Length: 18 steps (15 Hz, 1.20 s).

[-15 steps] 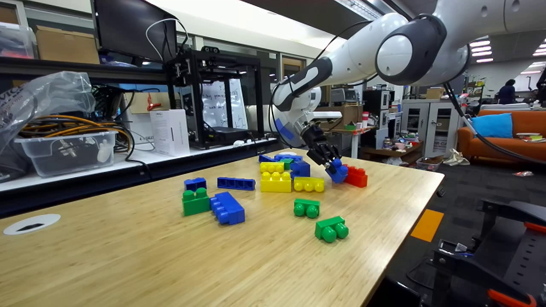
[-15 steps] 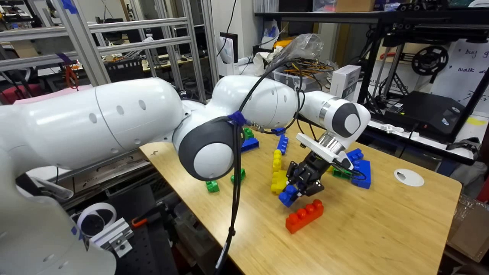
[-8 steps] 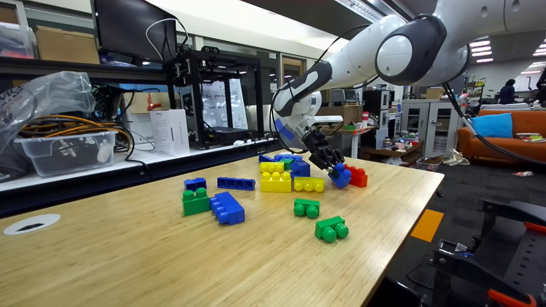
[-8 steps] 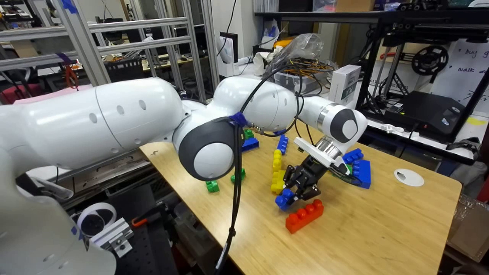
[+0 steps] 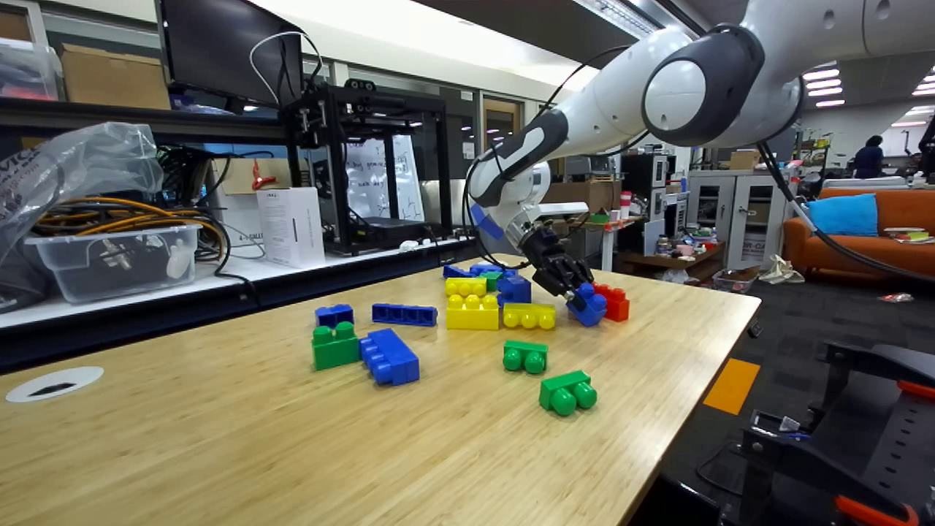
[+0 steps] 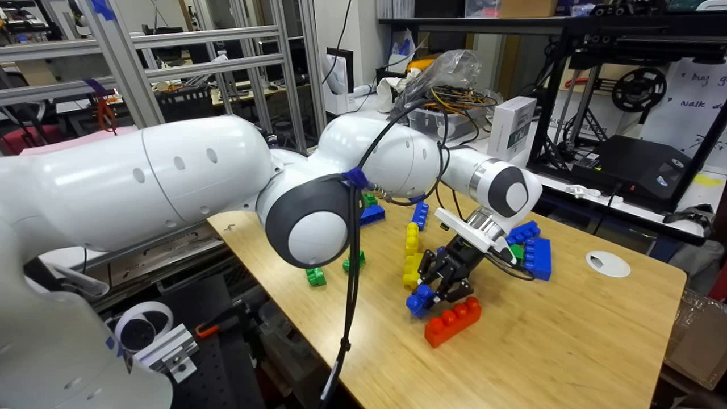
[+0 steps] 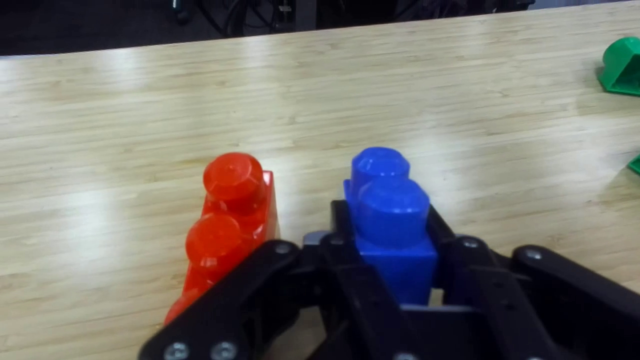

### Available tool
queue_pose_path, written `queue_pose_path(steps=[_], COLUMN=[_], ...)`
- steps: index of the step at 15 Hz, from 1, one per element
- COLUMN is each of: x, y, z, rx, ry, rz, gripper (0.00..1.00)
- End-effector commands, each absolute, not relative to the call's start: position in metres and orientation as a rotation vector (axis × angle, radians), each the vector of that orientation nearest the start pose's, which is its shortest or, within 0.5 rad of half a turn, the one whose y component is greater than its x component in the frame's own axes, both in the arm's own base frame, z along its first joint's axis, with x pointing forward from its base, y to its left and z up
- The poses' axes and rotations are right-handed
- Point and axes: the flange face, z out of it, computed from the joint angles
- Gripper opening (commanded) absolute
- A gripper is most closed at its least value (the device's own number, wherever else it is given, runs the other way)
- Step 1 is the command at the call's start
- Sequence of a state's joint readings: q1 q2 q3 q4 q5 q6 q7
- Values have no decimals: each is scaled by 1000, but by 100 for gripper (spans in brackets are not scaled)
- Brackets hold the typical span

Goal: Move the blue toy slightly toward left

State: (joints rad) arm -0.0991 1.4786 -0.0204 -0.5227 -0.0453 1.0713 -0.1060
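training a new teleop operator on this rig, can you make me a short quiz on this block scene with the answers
1. True or false: the gripper holds the small blue building block.
2. Short answer: in the wrist view, which block lies left of the held one, and do the two touch?
3. Multiple choice: in the wrist view, how many studs show on the held block? A) one B) two C) four

Key
1. True.
2. The four-stud red building block; they stand apart, with bare tabletop showing between them.
3. B.
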Motion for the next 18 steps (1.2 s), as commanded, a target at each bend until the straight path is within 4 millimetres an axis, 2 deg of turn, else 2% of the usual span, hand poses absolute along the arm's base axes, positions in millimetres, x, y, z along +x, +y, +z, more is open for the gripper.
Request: queue_pose_path(steps=[1,2,3,5,9,10,14,17,18], x=[666,666,666,667,667,669,685,705,714], y=[-78,-77,-77,-77,-77,-77,-75,-74,-74], z=[55,55,55,54,55,58,78,114,132], rx=[-2801,-2802,-2804,-2813,-2823,-2837,-2925,-3029,-3074], ry=[-31,-33,-36,-36,-34,-34,-48,-58,-63], rz=[1421,1423,1426,1426,1429,1420,1333,1191,1115], gripper=[11,11,61,67,95,99,100,100,100])
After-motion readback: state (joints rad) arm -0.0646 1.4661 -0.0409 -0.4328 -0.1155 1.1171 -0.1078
